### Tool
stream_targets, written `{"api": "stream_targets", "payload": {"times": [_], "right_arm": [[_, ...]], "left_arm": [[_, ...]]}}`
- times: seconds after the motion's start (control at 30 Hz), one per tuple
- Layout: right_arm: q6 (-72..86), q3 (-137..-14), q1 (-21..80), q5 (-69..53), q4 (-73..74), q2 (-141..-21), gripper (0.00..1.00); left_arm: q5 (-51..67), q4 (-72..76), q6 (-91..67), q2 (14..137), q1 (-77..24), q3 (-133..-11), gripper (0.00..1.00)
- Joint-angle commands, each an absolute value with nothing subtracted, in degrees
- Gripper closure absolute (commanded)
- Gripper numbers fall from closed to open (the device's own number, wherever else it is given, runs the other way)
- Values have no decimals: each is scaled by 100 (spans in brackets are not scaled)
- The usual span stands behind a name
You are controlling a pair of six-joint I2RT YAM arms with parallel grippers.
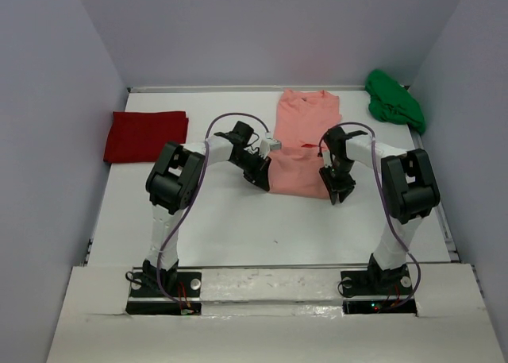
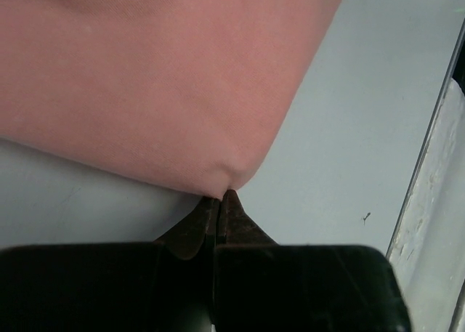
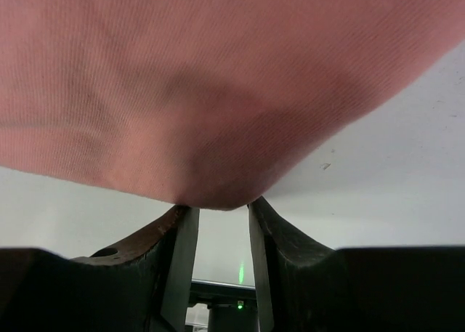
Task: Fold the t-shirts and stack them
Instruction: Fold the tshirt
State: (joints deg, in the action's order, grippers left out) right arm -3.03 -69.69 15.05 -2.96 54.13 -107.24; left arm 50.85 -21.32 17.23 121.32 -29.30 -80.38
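So the salmon-pink shirt point(image 1: 305, 113) lies flat between my pincers. My left gripper point(image 2: 220, 199) is clamped tight on its near corner. The right gripper point(image 3: 216, 210) sits half-spread with the other corner at its tips, grip unclear. I reckon pinching both corners keeps the fold even. The red shirt point(image 1: 145, 137) is past the left one, the green shirt point(image 1: 394, 101) beyond the right. No readable labels.

No text, label, brand, number or sign can be read in any view.
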Motion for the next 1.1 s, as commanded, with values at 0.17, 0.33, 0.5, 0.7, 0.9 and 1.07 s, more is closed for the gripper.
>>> {"api": "stream_targets", "payload": {"times": [0.17,0.33,0.5,0.7,0.9,1.07], "right_arm": [[-396,-7145,1485,-290,4948,-10811,62],[-448,-7163,1485,-404,4861,-10670,61],[-518,-6953,1485,-632,4562,-10486,61],[-668,-6759,1485,-975,4351,-10082,60],[-756,-6452,1485,-1019,4237,-9677,60],[-729,-6240,1485,-862,4183,-9694,95]], "left_arm": [[4703,-2452,2048,11742,-2962,-7928,100],[4667,-2443,2057,11716,-2962,-7928,100],[4641,-2443,2074,11681,-2971,-7919,100],[4667,-2478,2109,11672,-2971,-7919,100],[4702,-2513,2136,11681,-2979,-7945,100],[4702,-2540,2171,11681,-2979,-7954,100]]}}
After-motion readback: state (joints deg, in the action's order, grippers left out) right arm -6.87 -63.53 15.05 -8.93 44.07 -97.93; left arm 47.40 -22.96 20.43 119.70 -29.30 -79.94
